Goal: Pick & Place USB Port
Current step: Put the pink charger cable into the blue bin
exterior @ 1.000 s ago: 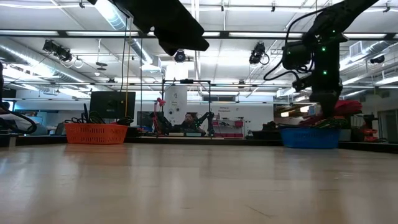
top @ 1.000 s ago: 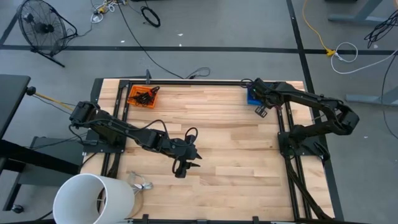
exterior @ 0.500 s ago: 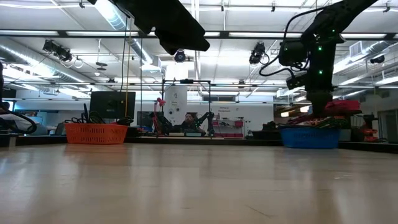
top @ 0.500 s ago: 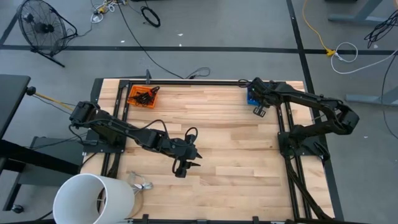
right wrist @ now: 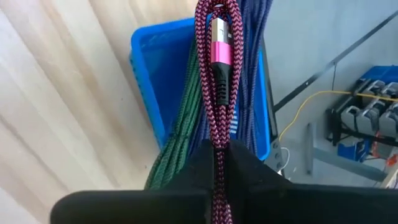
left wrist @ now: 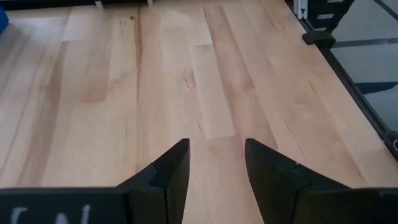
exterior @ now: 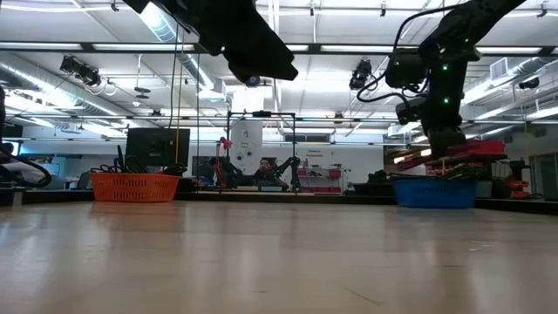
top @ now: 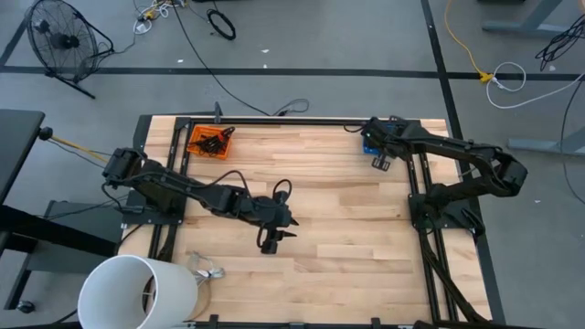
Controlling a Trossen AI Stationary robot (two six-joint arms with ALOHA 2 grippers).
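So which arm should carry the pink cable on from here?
Right. Its pincer is already shut on the pink braided cable, above the blue bin at the table's far right. The left pincer hangs open and empty over mid-table.

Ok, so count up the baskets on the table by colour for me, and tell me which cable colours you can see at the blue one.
Orange basket: 1
Blue basket: 1
Baskets total: 2
Magenta braided cable, pinched in the right gripper: 1
Green cable: 1
Blue cable: 1
Cable colours total: 3
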